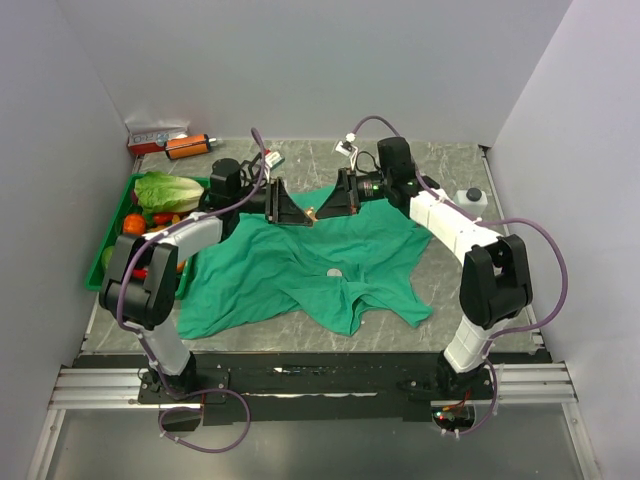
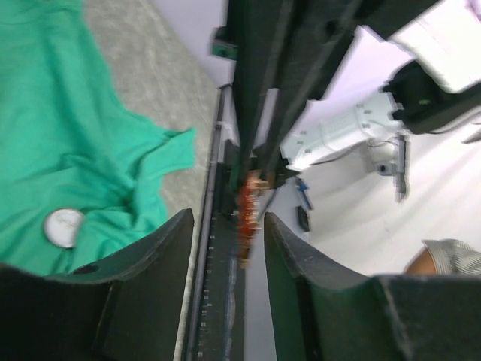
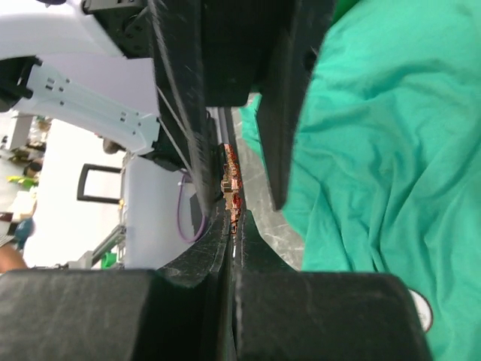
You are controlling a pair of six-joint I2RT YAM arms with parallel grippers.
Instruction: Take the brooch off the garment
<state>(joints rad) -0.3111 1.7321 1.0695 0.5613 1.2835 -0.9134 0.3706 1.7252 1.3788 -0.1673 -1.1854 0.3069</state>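
In the air above the teal garment: right gripper [image 3: 233,216] tip-pinches the brooch [image 3: 231,184], left gripper [image 2: 227,218] spread; I fear that thin hold drops it.

Large teal-green wrinkled fabric T-shirt [image 1: 290,265] is showing one plain colour, no print, with a small white round label [image 1: 334,272], and the stone-look tabletop [image 1: 300,155] is showing grey with pale marble veining. Tiny orange-gold star-shaped metal brooch [image 3: 230,180] is showing reddish flecks, left gripper [image 2: 227,226] and right gripper [image 3: 234,222] are showing matte black, left arm [image 1: 190,235] and right arm [image 1: 450,225] white with black joints, cables [image 1: 545,250] purple. Rectangular plastic tray [image 1: 108,245] is showing bright green, leafy lettuce [image 1: 168,190] pale green, round vegetables [image 1: 135,222] red and orange, small cylinder [image 1: 187,146] orange, flat box [image 1: 155,137] red and white.
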